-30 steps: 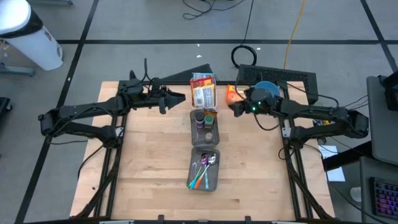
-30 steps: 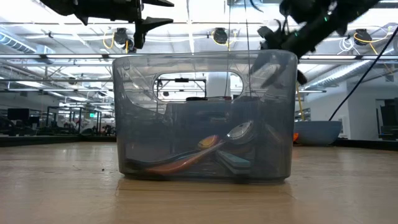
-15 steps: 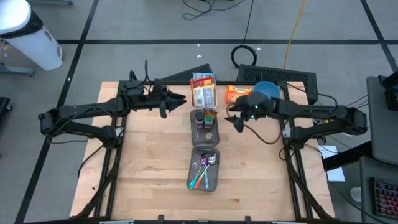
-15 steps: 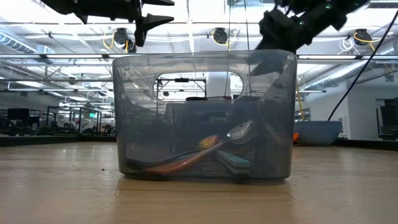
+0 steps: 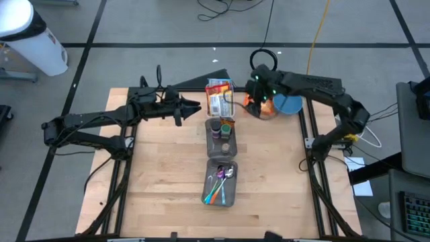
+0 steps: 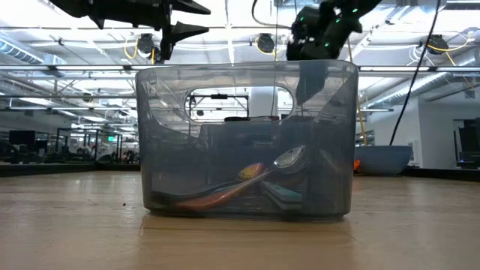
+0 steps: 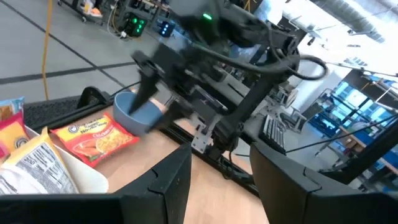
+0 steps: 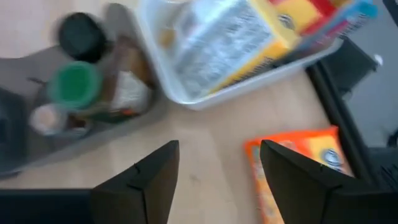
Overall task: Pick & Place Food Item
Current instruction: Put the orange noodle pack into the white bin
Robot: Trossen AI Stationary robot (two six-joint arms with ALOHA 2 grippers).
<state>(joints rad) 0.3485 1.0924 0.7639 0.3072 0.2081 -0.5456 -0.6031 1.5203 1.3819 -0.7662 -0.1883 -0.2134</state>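
High view: the right hand [image 5: 257, 101], its fingers parted and holding nothing, hangs over the flat orange food packet [image 5: 259, 106] at the worktop's [image 5: 161, 175] far right, seemingly about to descend and close, while the left hand [image 5: 193, 105] waits, part open, at far left.

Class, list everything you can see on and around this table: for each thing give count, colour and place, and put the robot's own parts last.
table: one, light wood, centre of the high view
utensil bin: one, clear grey, near end of the middle row, holding spoons
condiment bin: one, grey, middle, holding small jars
white tray: one, far end, holding food packets
orange noodle packet: one, on the table beside the white tray
blue bowl: one, far right edge
left gripper: dark, open, hovering left of the white tray
right gripper: dark, open, above the orange noodle packet
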